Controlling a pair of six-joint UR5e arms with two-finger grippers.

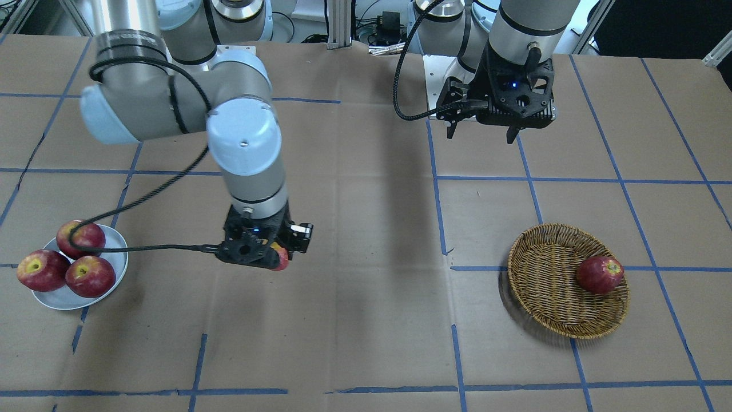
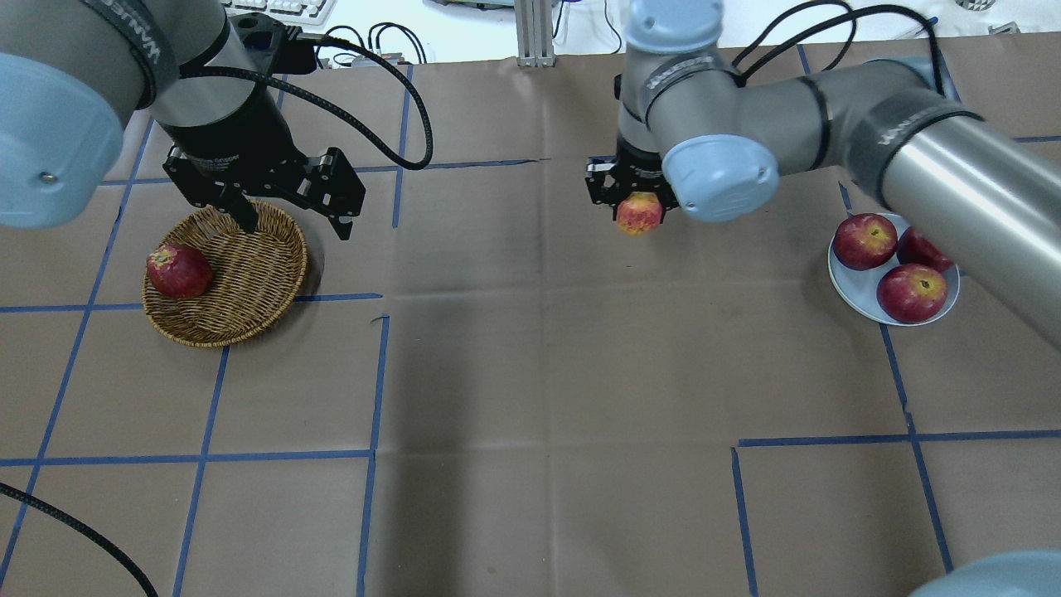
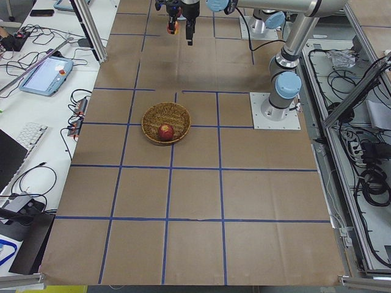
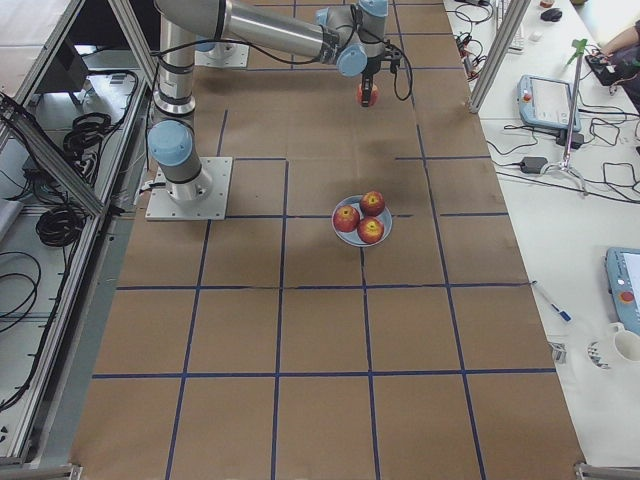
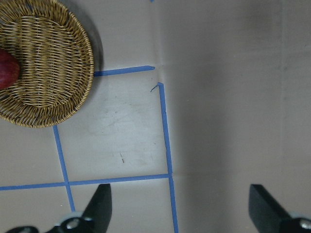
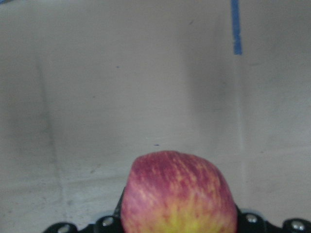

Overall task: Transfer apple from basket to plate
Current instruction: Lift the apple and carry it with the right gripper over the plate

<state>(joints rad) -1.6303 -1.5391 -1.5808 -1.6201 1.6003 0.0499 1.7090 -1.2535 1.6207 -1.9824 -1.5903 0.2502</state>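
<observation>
My right gripper [image 2: 637, 207] is shut on the pinkish-red apple [image 2: 639, 214] with a yellow blush and holds it above the middle of the table, between basket and plate. The apple fills the bottom of the right wrist view [image 6: 177, 194] and shows under the wrist in the front view [image 1: 281, 258]. The wicker basket [image 2: 249, 274] lies at the robot's left. The pale grey-blue plate [image 2: 862, 300] lies at the robot's right. My left gripper [image 2: 296, 225] is open and empty, above bare table beside the basket; its fingers [image 5: 99, 204] stand wide apart.
One dark red apple [image 2: 178, 270] lies in the basket against its rim. Three dark red apples [image 2: 864, 240] fill most of the plate. The right arm's cable [image 1: 143, 248] hangs over the plate's apples. Brown paper with blue tape lines covers the table.
</observation>
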